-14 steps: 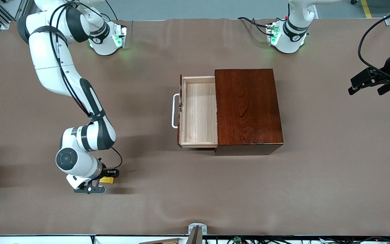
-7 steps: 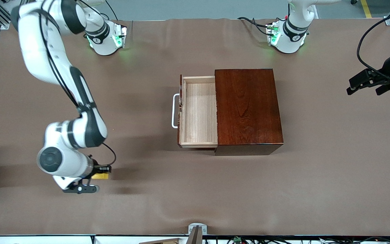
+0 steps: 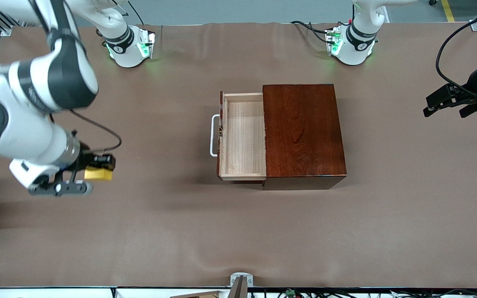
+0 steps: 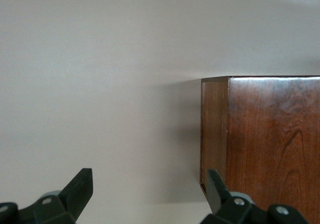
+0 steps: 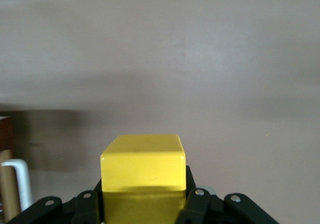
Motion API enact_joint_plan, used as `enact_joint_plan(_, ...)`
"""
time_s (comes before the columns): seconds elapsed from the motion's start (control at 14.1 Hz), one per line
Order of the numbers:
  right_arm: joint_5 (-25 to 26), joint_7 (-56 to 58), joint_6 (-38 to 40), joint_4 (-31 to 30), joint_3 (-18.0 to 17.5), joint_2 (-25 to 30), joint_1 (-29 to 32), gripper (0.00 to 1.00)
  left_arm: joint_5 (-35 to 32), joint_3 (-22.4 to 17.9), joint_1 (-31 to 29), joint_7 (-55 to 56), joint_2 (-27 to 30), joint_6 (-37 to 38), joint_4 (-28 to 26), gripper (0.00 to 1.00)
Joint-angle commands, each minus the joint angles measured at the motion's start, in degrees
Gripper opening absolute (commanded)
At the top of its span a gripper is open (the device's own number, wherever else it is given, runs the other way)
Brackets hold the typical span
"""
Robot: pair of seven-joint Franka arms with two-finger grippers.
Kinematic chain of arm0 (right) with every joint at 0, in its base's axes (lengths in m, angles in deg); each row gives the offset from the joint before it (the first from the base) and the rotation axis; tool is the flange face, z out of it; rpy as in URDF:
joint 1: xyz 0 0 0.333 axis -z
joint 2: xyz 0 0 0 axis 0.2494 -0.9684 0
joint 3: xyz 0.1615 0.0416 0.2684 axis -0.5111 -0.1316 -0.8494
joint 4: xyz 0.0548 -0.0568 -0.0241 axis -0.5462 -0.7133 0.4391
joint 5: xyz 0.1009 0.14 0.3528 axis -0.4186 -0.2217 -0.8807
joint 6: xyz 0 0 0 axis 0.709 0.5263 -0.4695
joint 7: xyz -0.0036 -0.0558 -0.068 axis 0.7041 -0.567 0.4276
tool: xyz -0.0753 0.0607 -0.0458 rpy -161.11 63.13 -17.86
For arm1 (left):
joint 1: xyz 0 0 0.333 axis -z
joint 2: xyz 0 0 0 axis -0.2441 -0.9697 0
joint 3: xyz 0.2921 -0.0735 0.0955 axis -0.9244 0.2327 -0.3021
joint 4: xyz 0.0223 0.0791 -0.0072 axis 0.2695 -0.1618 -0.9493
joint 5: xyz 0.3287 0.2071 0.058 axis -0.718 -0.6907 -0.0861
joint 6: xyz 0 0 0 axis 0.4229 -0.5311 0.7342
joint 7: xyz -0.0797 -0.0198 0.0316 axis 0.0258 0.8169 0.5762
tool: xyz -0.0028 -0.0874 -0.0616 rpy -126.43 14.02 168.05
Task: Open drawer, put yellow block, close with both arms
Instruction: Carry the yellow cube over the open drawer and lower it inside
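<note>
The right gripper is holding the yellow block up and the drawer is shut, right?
Not quite. The right gripper does hold the yellow block up, but the drawer is open, pulled out of the box, as the front view shows.

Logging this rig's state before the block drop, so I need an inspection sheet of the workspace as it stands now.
Surface: brown table cover, slightly wrinkled.
Job's things: pale wood-lined drawer with white loop handle pulled open, nothing seen inside; mahogany wooden box; small yellow cube held up in the air.
Clutter: nothing seen.
Grippers: right gripper shut on the cube, over bare table toward the right arm's end; left gripper open, waiting beside the box.
Cables: black cables by the left arm's base.
Surroundings: grey floor.
</note>
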Motion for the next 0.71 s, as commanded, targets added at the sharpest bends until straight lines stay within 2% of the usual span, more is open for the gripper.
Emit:
enact_joint_plan(0.0,0.3,-14.4,-1.1,-1.8,0.5,0.3,-9.2,0.00,0.2,0.1,-0.5,0.2,-0.8,1.3,1.4,1.00)
enact_joint_plan(0.14,0.4,-25.3,-4.5,-0.7,0.5,-0.8,-15.8,0.00,0.1,0.1,-0.3,0.2,-0.9,1.3,1.5,1.00)
enact_joint_plan(0.28,0.3,-29.9,-8.8,-0.2,0.4,-3.0,-20.4,0.00,0.2,0.0,-0.4,0.3,-0.9,1.3,1.4,1.00)
enact_joint_plan(0.5,0.1,-36.7,-14.6,2.9,0.4,-8.5,-25.1,0.00,0.2,0.0,-0.8,0.3,-1.1,1.3,1.4,1.00)
enact_joint_plan(0.64,0.0,-36.7,-16.5,5.0,0.4,-12.4,-26.4,0.00,0.2,0.0,-0.8,0.3,-1.0,1.3,1.4,1.00)
